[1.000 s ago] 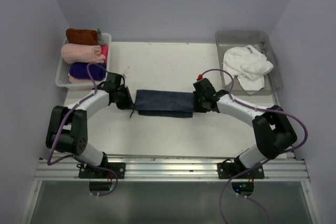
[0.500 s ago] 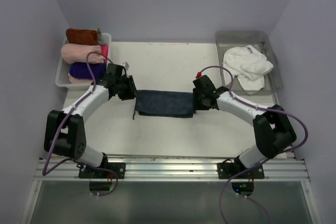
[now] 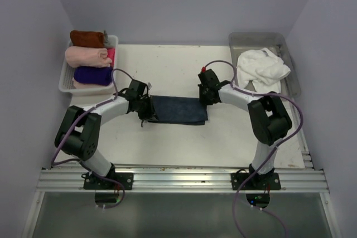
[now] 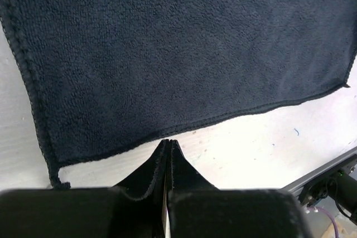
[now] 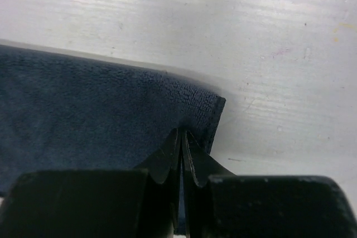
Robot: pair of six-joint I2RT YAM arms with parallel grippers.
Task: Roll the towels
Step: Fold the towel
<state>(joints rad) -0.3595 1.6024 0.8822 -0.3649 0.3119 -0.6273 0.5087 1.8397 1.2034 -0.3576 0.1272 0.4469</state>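
The dark slate-blue towel (image 3: 178, 110) lies folded flat in a long strip mid-table. My left gripper (image 3: 146, 107) is at its left end. In the left wrist view the left gripper (image 4: 168, 142) is shut and empty, its tips at the hem of the towel (image 4: 178, 48). My right gripper (image 3: 205, 96) is at the far right corner. In the right wrist view the right gripper (image 5: 181, 133) is shut on that corner of the towel (image 5: 83, 104). The white towel (image 3: 262, 68) lies crumpled in a clear bin (image 3: 293, 79). The rust-brown towel (image 3: 86, 38) lies rolled in a white basket (image 3: 66, 79).
The white basket at the far left also holds a pale pink roll (image 3: 86, 56) and a deep purple roll (image 3: 92, 74). The clear bin stands at the far right. Purple walls close in the table on three sides. A metal rail (image 3: 178, 179) runs along the near edge.
The left gripper moved a little right at the towel's left end. The right gripper moved up and left to the far right corner. The towel stayed in place.
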